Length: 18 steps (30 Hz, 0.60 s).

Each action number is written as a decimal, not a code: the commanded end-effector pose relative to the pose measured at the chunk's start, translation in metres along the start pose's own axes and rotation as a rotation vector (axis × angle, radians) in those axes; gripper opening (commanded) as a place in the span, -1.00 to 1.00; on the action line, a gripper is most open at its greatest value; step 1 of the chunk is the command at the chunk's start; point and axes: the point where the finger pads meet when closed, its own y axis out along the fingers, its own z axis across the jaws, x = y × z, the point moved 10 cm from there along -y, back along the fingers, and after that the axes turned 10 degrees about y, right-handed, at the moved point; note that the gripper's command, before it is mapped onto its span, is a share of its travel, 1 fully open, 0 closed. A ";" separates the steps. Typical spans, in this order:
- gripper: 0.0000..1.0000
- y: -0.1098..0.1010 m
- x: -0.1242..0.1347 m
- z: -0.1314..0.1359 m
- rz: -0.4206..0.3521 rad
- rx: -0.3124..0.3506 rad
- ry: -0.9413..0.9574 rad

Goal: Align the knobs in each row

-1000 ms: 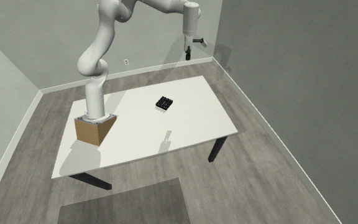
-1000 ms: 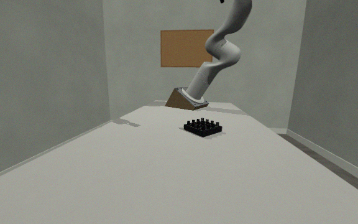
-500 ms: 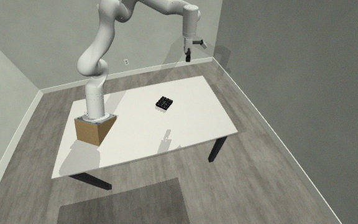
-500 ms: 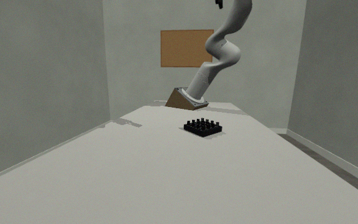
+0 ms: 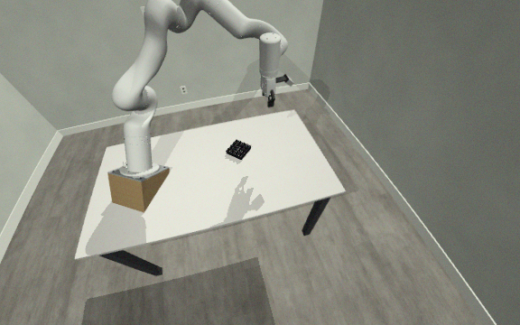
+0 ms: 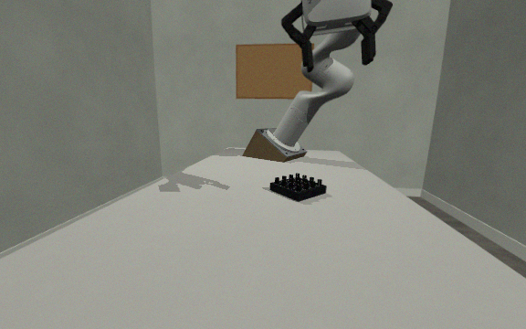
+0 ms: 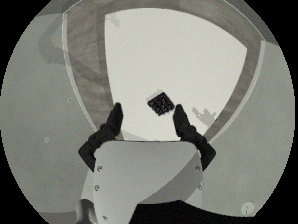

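Observation:
The black knob box [image 5: 242, 153] [image 6: 294, 188] [image 7: 163, 101] sits upright on the white table [image 5: 188, 190] [image 6: 245, 256] [image 7: 175, 45], turned at an angle to the table's edges. Its upright knobs show as small dark pegs. The knob lines, the marks, the names and the socket are too small to make out in these views. My gripper [image 5: 271, 99] [image 6: 337, 66] [image 7: 148, 109] is open and empty. It hangs high above the table, well above the knob box and off to one side of it, touching nothing.
The arm's base stands on a wooden block [image 5: 130, 193] [image 6: 263, 147] at one end of the table. Shadows of the arm fall on the table top. Walls stand around the table, and a brown board [image 6: 268, 70] hangs on one of them.

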 end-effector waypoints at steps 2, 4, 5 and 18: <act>1.00 0.028 0.014 0.013 0.028 -0.017 -0.106; 1.00 0.041 0.022 0.020 0.033 -0.016 -0.151; 1.00 0.054 0.031 0.026 0.038 -0.014 -0.196; 1.00 0.105 0.072 0.053 0.045 0.015 -0.372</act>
